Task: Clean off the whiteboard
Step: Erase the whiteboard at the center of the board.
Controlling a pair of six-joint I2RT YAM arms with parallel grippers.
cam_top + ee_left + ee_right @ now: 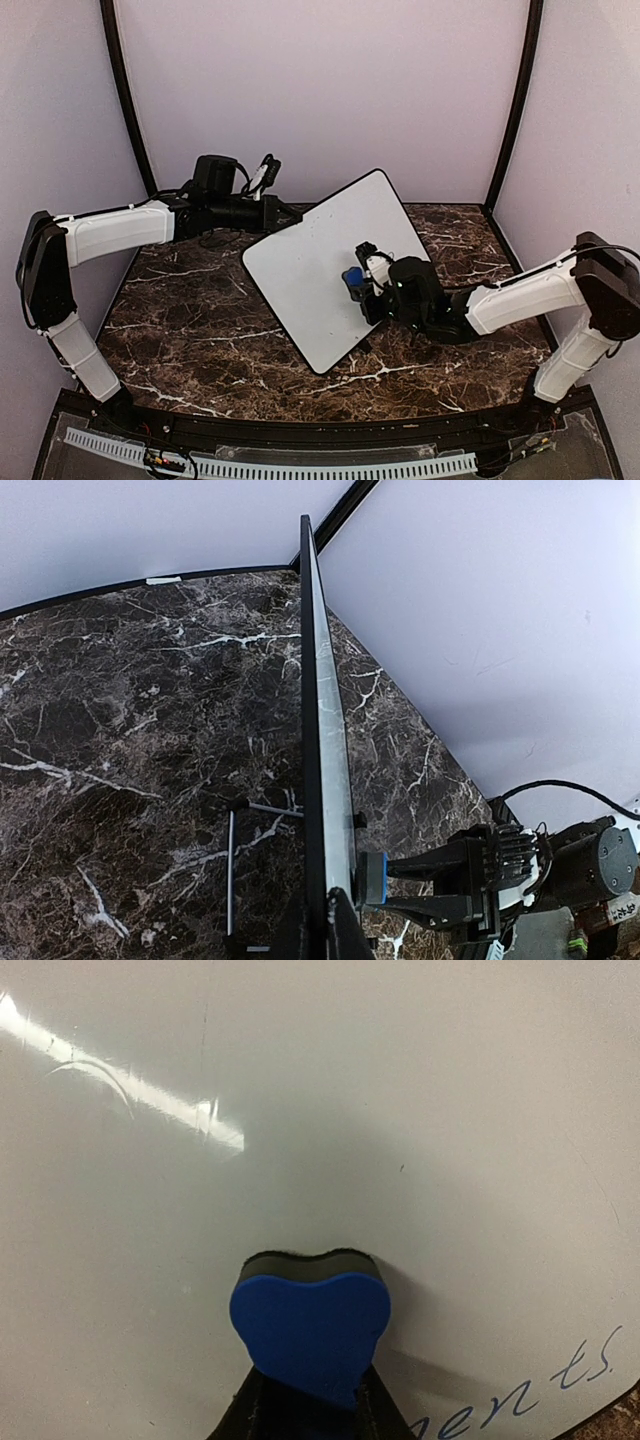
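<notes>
Right wrist view | my right gripper (308,1410) is pinching the eraser (310,1330) against the whiteboard (400,1110) | my left gripper (326,930) is clamping its far-left edge, tilting it over the table (190,300) | most is looking clean; writing (530,1400) near one corner is awaiting wiping

Left arm (110,232) folds at the elbow and reaches inward, left end effector (289,215) clamped tight; right arm (520,298) stretches low leftward, right end effector (359,283) gripping, jaws narrow.
</notes>
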